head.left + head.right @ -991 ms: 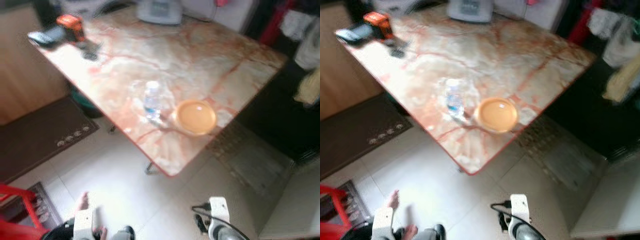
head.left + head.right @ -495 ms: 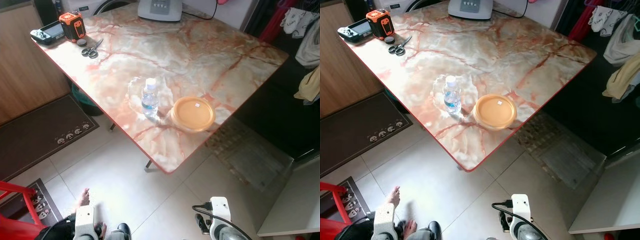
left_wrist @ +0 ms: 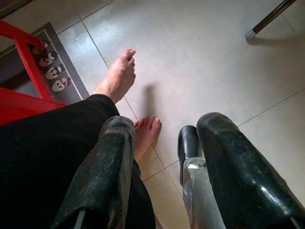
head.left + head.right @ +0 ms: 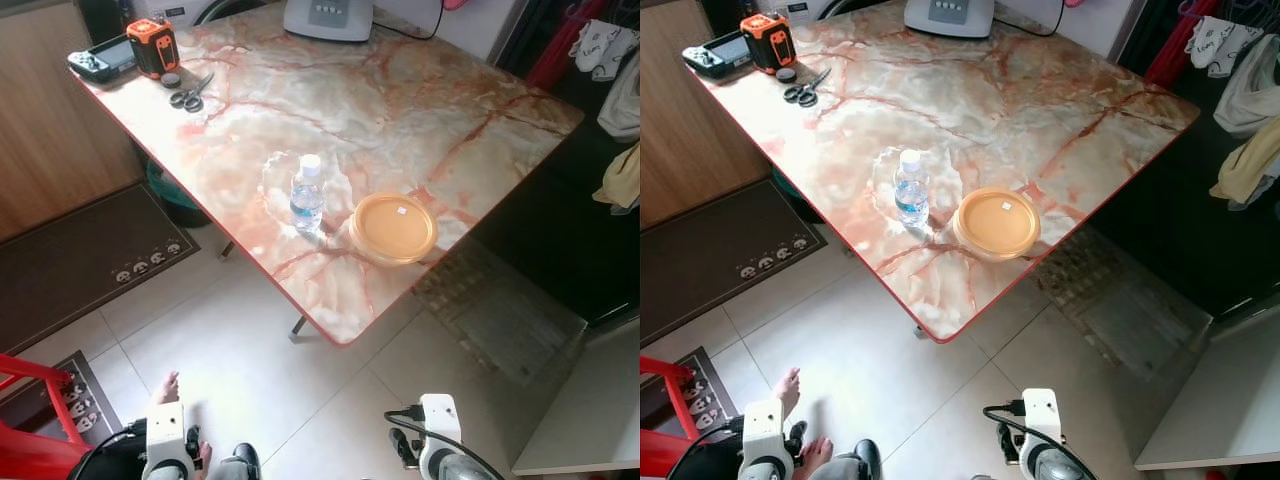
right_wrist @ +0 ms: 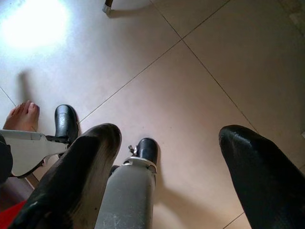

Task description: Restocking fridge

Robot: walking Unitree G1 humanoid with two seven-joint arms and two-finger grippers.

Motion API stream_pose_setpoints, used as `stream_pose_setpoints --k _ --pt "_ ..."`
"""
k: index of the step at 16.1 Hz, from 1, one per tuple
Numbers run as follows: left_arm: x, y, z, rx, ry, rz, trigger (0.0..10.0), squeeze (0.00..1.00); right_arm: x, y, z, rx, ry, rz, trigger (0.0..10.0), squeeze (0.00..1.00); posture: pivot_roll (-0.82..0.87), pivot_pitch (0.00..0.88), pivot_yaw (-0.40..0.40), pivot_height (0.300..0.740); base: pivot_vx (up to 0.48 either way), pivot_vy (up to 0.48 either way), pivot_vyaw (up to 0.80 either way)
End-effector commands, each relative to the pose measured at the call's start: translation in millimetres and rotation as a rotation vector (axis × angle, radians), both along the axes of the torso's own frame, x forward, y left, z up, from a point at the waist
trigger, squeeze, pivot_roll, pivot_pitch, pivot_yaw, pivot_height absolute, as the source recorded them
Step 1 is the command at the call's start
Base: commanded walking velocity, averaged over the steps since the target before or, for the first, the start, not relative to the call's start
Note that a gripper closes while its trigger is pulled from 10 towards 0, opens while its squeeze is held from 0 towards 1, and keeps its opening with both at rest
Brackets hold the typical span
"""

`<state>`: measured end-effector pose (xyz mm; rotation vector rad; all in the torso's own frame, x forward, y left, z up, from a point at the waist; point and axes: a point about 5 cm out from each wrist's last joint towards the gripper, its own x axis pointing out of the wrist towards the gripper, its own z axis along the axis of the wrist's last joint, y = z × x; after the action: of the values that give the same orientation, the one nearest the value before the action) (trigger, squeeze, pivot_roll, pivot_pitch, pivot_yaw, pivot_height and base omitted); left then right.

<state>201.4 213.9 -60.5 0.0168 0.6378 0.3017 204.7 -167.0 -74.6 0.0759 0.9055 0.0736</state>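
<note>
Nothing on the table (image 4: 400,110) moved; bottle (image 4: 307,194) beside tub (image 4: 392,227).

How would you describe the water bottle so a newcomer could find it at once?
Find the big marble-patterned table with the red edge. Near its closest corner stands a small clear water bottle with a white cap, upright, just left of a round orange-lidded container, which is flat and wide.

Sharp, bright daylight, glare on the floor (image 5: 33,21) (dim right edge).
</note>
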Motion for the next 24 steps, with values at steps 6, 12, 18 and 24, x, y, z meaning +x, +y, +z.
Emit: stream_pose_setpoints --k 6,12,18,24 --pt "34.9 5.4 57.5 0.156 -0.423 -0.034 10.0 0.0 -4.6 -9.6 -1.9 -0.024 0.025 0.005 10.0 0.0 0.04 0.19 -0.139 0.74 0.0 0.0 0.0" --pt "45.6 6.6 114.2 0.271 -0.689 -0.063 10.0 0.0 -4.7 -12.8 -1.6 -0.035 0.022 -0.004 10.0 0.0 0.05 0.177 -0.145 0.74 0.0 0.0 0.0" --pt "72.9 -15.3 196.6 0.316 -0.94 -0.212 10.0 0.0 -2.6 -14.2 -0.3 -0.035 0.016 -0.003 10.0 0.0 0.06 0.192 -0.161 0.74 0.0 0.0 0.0" --pt "81.0 -53.7 250.7 0.273 -1.027 -0.436 10.0 0.0 -3.2 -12.7 -0.7 -0.036 0.006 -0.034 10.0 0.0 0.08 0.17 -0.118 0.74 0.0 0.0 0.0"
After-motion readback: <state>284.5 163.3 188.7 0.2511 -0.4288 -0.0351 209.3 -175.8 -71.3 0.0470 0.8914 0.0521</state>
